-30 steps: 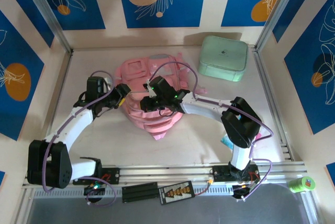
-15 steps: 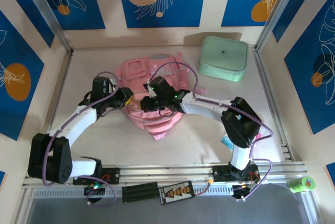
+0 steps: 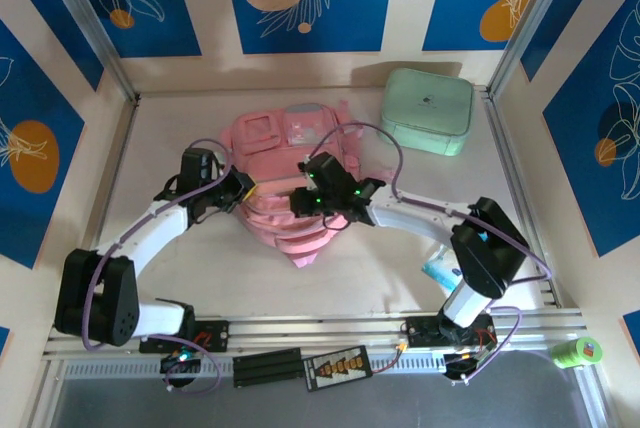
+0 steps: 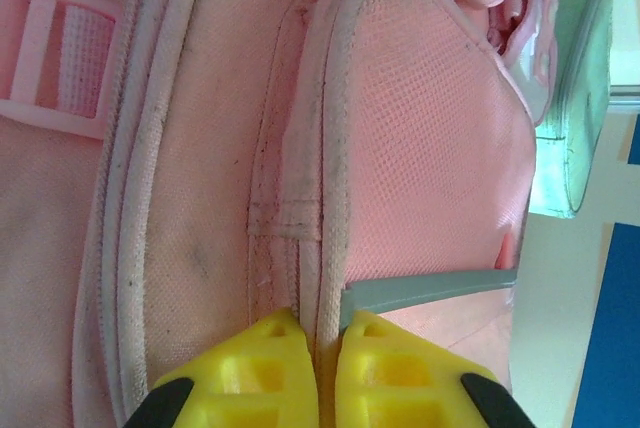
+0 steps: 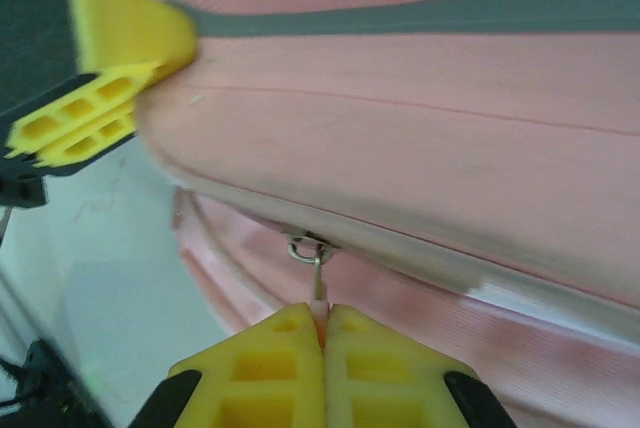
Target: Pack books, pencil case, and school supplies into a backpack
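Observation:
The pink backpack lies flat in the middle of the table. My left gripper is at its left edge, and its yellow fingers are shut on the backpack's pale piped seam, beside a grey strip. My right gripper is over the backpack's near half. In the right wrist view that gripper is shut on the pink zipper pull, which hangs from a metal ring. The left gripper's fingers show at upper left. The books, pencil case and school supplies are out of view.
A mint-green rounded box stands at the back right, also seen past the backpack. A small teal object lies by the right arm's elbow. A green tape roll sits outside the front rail.
My left gripper has closed on the backpack's seam after edging right. The right gripper has shifted right and a little nearer with the zipper pull in it, and its elbow has swung right.

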{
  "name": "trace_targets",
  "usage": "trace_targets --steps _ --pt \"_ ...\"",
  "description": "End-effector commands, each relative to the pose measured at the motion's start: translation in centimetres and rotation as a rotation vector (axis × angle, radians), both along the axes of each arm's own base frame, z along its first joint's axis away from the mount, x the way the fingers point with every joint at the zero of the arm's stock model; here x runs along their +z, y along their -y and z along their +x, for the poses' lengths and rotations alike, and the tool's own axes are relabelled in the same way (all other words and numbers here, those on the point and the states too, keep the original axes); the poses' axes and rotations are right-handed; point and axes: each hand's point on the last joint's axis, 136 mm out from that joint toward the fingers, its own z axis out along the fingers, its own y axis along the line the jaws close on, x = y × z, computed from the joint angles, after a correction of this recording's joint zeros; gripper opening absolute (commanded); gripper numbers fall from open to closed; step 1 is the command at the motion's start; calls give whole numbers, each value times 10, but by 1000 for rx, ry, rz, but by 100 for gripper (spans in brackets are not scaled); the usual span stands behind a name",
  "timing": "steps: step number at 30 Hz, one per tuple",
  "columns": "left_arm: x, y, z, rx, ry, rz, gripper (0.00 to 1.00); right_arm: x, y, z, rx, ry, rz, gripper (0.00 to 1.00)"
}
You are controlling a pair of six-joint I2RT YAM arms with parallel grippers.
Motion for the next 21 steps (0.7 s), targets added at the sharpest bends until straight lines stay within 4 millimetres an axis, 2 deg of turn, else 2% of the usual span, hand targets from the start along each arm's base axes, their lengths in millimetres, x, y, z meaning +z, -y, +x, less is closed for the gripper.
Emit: trace_targets --steps 1,5,9,12,16,21 --pt "-2 -11 7 29 23 51 0 -23 62 10 -196 -28 -125 0" --pt "0 -9 7 9 30 58 0 -29 104 16 -318 -62 -145 0" --pt "-3 -7 9 -1 19 53 0 -19 114 18 -339 -34 -127 0" --pt "-9 -6 10 -3 5 48 0 -15 101 13 -265 0 -98 0" --pt "-10 -5 18 -23 10 73 2 -15 74 -2 -142 29 -82 0" --pt "-6 -20 37 -30 14 183 10 -12 38 -21 -34 37 26 0"
